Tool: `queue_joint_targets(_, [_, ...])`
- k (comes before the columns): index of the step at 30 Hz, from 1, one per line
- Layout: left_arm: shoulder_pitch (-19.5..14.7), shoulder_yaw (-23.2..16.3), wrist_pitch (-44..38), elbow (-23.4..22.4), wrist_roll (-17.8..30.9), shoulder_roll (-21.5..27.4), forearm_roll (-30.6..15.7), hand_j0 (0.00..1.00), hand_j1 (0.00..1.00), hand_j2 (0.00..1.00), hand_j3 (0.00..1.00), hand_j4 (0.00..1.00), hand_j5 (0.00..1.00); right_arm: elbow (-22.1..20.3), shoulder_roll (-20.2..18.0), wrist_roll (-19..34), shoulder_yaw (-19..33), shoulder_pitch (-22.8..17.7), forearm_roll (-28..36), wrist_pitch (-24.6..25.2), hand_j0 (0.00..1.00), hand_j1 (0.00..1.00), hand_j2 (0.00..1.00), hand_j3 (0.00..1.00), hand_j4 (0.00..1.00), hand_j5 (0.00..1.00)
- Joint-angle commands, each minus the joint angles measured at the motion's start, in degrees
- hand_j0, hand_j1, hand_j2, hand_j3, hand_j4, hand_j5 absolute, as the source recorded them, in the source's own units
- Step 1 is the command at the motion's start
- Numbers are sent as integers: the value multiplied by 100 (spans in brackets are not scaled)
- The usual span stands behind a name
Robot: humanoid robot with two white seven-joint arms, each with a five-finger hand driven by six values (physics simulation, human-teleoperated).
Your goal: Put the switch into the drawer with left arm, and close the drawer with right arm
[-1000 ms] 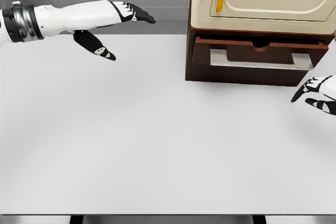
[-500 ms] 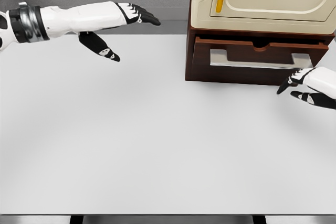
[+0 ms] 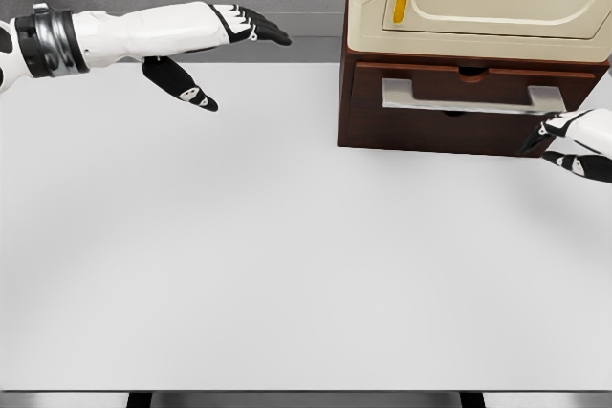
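White tabletop (image 3: 287, 255): drawer (image 3: 459, 112) looks nearly shut, right hand (image 3: 572, 140) open-fingered against it; left hand (image 3: 215, 50) spread, empty; switch unseen

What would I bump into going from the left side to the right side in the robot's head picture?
Left arm's metal wrist cuff → left hand with fingers spread → brown drawer with its silver handle → right hand at the drawer's right end.

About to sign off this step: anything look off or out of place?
Yes, one thing. The dark brown wooden drawer still sticks out a little, square with its silver handle; the right hand is at its front, the left hand is open.
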State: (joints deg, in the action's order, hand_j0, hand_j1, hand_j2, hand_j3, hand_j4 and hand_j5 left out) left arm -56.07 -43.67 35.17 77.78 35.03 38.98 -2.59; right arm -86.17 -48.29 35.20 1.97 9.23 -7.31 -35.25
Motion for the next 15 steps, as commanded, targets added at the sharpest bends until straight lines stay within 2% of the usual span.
queue_joint_targets(1, [0, 8, -17, -17, -3, 4, -40, 100, 100, 100, 100, 100, 100, 12, 48, -20, -65, 18, 45, 25, 52, 52, 52, 52, 52, 52])
queue_joint_targets(7, [-9, 17, -17, -26, -3, 22, -40, 100, 100, 100, 100, 100, 100, 144, 75, -20, -170, 141, 36, 25, 53, 53, 53, 53, 53, 53])
queue_joint_targets(10, [-9, 17, -17, -26, -3, 22, -40, 100, 100, 100, 100, 100, 100, 329, 83, -20, -346, 360, 10, 25, 52, 52, 52, 52, 52, 52])
queue_joint_targets(15, [-9, 17, -17, -26, -3, 22, -40, 100, 100, 100, 100, 100, 100, 338, 83, -20, -373, 378, 10, 25, 53, 53, 53, 53, 53, 53])
